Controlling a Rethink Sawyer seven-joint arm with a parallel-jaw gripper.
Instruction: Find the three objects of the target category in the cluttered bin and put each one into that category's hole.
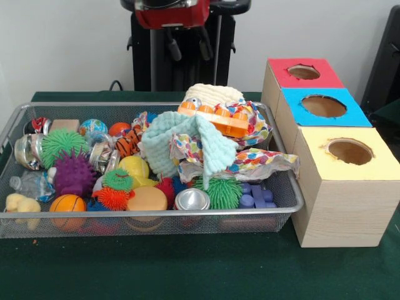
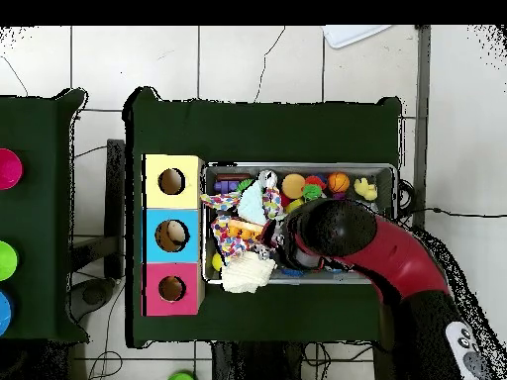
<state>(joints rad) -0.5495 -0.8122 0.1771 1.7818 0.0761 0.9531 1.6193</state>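
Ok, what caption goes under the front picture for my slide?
Wire bin crammed with toys beside a wooden box with red, blue and yellow holes.

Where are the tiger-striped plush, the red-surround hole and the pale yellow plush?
Tiger-striped plush (image 1: 127,144): front view, its striped body.
Red-surround hole (image 1: 304,72): front view, the opening's middle.
Pale yellow plush (image 1: 22,206): front view, its body.

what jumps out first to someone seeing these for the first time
The wire bin heaped with bright toys takes the eye first, with pale green and patterned cloths piled at one end under an orange brick. Right of it in the front view stands a row of wooden boxes, their holes ringed red, blue and yellow. Overhead, the red arm reaches across the bin.
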